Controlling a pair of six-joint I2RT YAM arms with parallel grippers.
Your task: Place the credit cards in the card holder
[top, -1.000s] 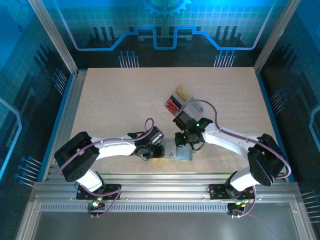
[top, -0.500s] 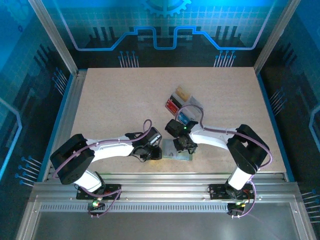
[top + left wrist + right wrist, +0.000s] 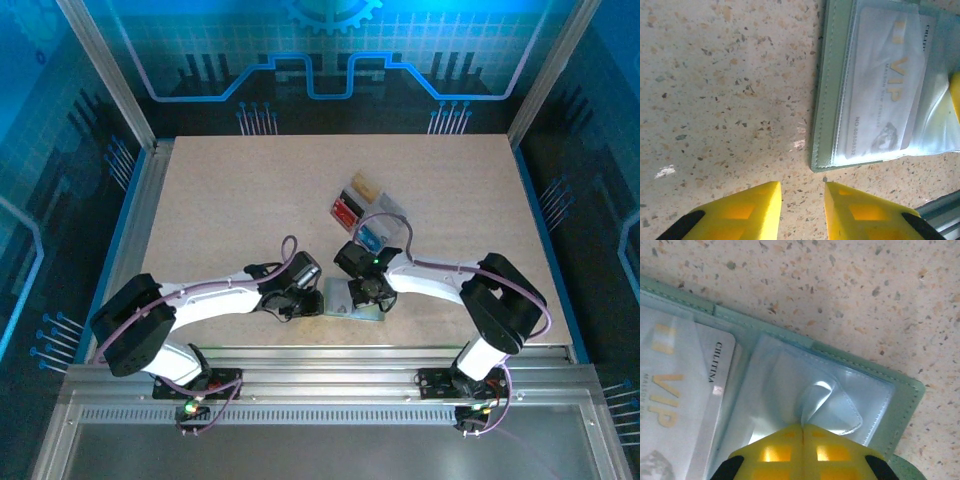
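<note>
The sage-green card holder (image 3: pixel 338 299) lies open near the table's front edge. A pale white VIP credit card (image 3: pixel 885 95) sits in its left clear sleeve, also seen in the right wrist view (image 3: pixel 680 390). My right gripper (image 3: pixel 803 427) is shut, pinching the flap of the holder's right clear sleeve (image 3: pixel 832 400), which puckers upward. My left gripper (image 3: pixel 802 195) is open a little over bare table just off the holder's corner (image 3: pixel 832 100), holding nothing. More credit cards (image 3: pixel 350 210), red, tan and blue, stand in stacks farther back.
A clear compartmented tray (image 3: pixel 392 213) holding the card stacks stands just behind the right arm. The table's metal front rail (image 3: pixel 320 350) runs close below the holder. Both arms (image 3: pixel 220 297) meet over the holder.
My right gripper has come down onto the holder and shut on its clear sleeve flap. The left gripper rose and drew back slightly from the holder's left side.
</note>
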